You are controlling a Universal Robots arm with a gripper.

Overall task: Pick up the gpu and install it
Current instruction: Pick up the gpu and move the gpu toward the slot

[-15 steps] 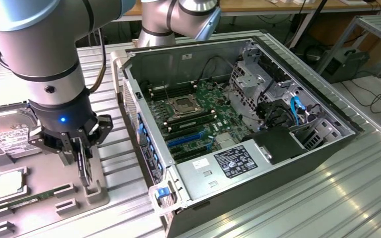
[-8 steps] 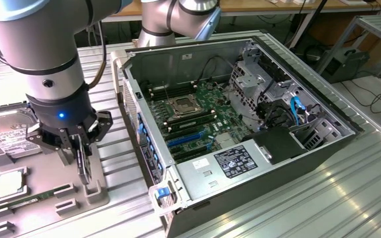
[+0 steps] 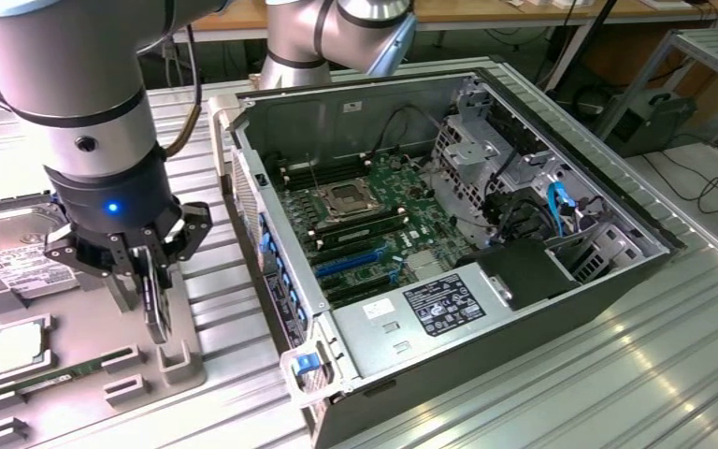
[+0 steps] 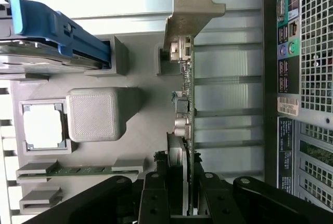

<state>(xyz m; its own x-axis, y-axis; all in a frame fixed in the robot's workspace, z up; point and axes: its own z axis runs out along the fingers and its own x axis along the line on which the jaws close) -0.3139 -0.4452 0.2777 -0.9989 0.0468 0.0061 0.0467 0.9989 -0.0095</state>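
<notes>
Well, the pincer [image 4: 184, 185] is pinched narrow on the gpu [image 4: 183, 125], with one finger on each flat side. The card stands on its thin edge. Its silver bracket [image 4: 190, 11] is at the end away from the pincer. The card is over the grey holder [image 4: 140, 141] on the table [image 3: 609, 374], right by the little posts made to keep it standing. I cannot tell if its bottom edge is out of the holder or sits in it.

In the same holder lie a RAM stick [image 4: 78, 171], a square chip [image 4: 44, 125] and a hard drive [image 3: 16, 267].

Further off, on the exterior view's right, the computer case [image 3: 334, 122] lies open on its side. Its green board [image 3: 391, 201] shows, and the blue slots [image 3: 352, 267] on it have no card in them.

So the grabbing part looks done. The card is not in the computer yet, so carrying it over and pushing it into a slot are not done
</notes>
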